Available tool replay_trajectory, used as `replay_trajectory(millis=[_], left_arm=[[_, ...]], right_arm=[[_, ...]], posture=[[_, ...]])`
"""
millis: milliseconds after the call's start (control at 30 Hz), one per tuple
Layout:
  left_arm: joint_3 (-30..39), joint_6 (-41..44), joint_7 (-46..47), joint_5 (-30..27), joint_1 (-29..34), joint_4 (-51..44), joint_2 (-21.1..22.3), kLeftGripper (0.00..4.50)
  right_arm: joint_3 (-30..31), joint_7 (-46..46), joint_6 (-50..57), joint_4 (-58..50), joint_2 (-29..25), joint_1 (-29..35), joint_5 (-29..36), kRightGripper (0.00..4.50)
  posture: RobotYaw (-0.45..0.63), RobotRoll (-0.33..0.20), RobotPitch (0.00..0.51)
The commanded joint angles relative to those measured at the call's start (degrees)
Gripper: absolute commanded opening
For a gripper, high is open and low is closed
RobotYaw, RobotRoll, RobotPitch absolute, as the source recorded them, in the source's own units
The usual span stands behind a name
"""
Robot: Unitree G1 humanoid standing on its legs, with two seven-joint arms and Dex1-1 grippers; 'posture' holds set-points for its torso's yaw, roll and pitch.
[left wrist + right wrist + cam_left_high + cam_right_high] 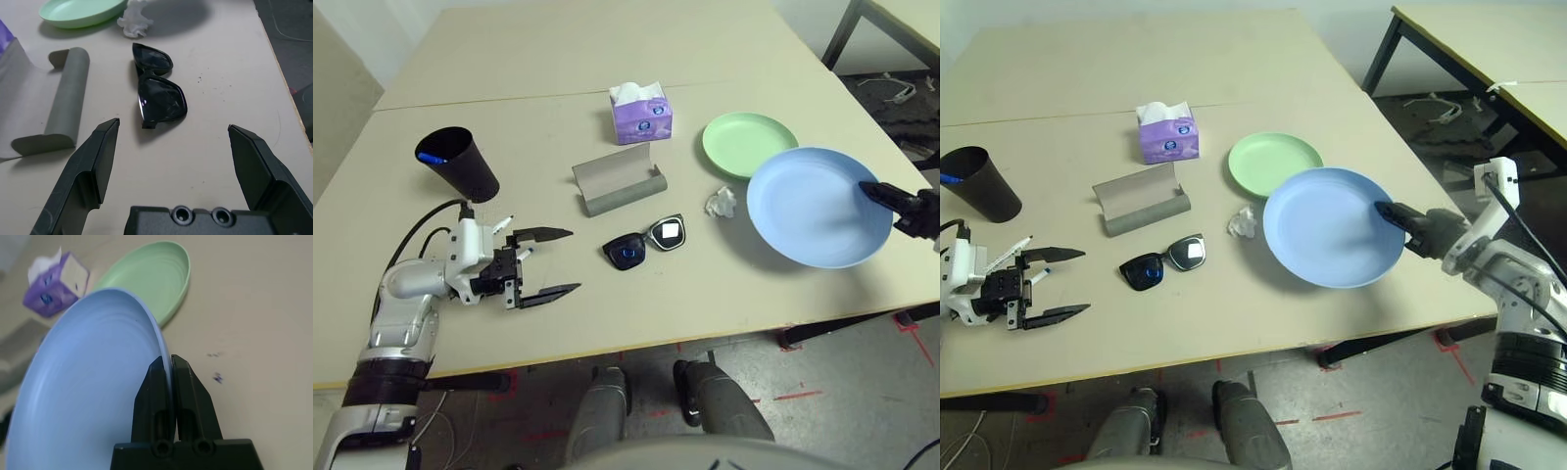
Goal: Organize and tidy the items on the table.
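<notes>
Nearest, at the left front of the beige desk point(558, 69): left hand point(548, 262), fingers spread wide apart, nothing between them, pointing level toward the desk's middle and hovering just over the surface. Just beyond its fingertips, near the middle: black sunglasses point(644, 243), folded, lying flat, lenses up. At the right front edge: right hand point(1389, 212), fingers pressed together on the right rim of the blue plate point(1330, 227), pinching it edgewise; plate tilted, lifted off the desk on the gripped side, its far edge overlapping the near rim of the green plate point(1274, 162) as seen from the head. Between sunglasses and blue plate, just beside the plate's left edge: crumpled white tissue point(720, 202), resting on the desk. A little farther back, behind the sunglasses: grey oblong case point(619, 179), open, lid standing up behind the rounded body. Left of the case, behind the left hand: black cup point(457, 163), standing upright, mouth facing up, a blue-capped marker point(432, 157) visible inside. Farther still, right of centre: the green plate flat on the desk. Farthest of the lot, just short of the seam across the desk: purple tissue box point(641, 113), white tissue sticking out of the top.
</notes>
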Motion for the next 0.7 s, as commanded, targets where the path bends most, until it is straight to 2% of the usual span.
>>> replay_trajectory(millis=[33, 167, 367, 700], left_arm=[[-0.4, -0.2, 0.1, 0.5, 1.2, -0.4, 0.0, 4.5], [-0.3, -0.4, 0.5, 0.6, 1.7, -0.5, -0.1, 4.5], [-0.7, -0.5, 1.9, 1.0, 2.2, -1.8, -0.5, 4.5], [-0.1, -0.8, 3.1, 1.1, 4.6, -3.7, -0.5, 4.5]], right_arm=[[-0.4, -5.4, 4.0, -2.9, 1.9, -2.4, 0.8, 0.01], [1.8, -12.0, 4.5, -3.5, 6.7, -8.4, -1.1, 0.01], [3.3, -18.9, -1.7, 0.9, 13.5, -15.4, -5.2, 0.01], [5.1, -19.7, -17.9, 18.1, 14.2, -24.9, -13.2, 0.01]], posture=[[-0.12, 0.0, 0.195], [-0.11, 0.0, 0.192], [-0.11, 0.0, 0.186], [-0.08, 0.0, 0.187]])
